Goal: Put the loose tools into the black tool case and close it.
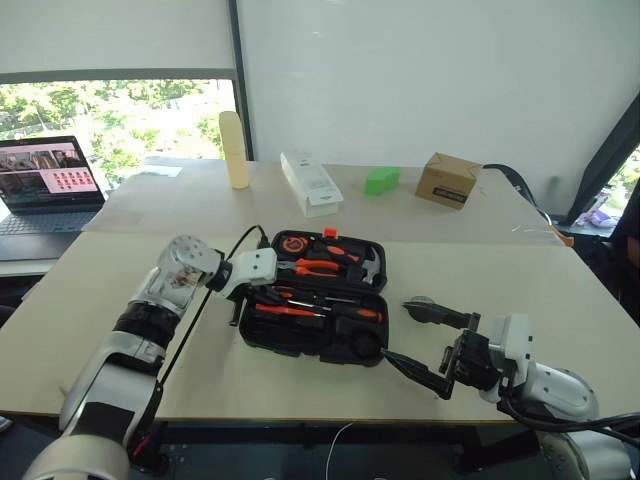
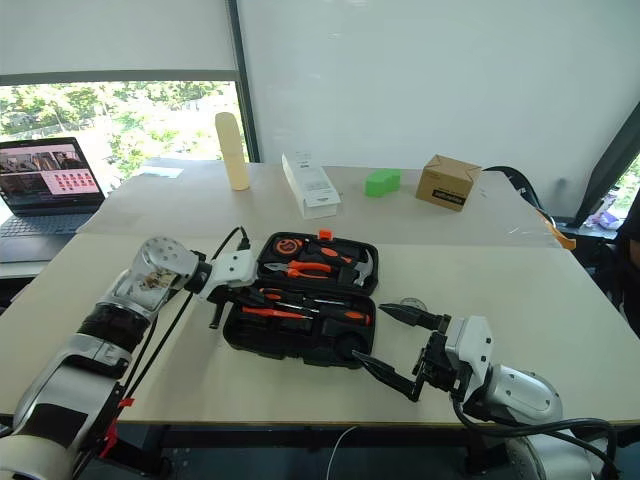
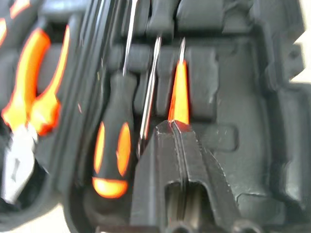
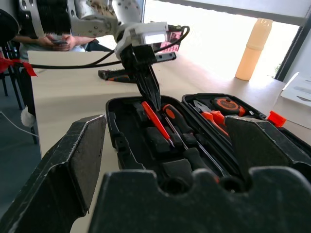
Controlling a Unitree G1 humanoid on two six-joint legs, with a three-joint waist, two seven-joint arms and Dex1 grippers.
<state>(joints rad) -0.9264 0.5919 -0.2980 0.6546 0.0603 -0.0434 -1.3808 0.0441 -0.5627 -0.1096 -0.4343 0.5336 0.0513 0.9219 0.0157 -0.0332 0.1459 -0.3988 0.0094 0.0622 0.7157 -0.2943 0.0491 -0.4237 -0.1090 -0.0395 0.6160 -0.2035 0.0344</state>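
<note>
Over the black tool case, the clenched left gripper presses its empty tips against the small all-orange tool, so seat it squarely in its slot while the right gripper waits released.

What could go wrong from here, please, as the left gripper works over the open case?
The left gripper is shut empty, its tips against the small orange tool, which sits tilted over its slot in the black tool case; it may lodge crooked. A tool on the table beyond could be missed.
</note>
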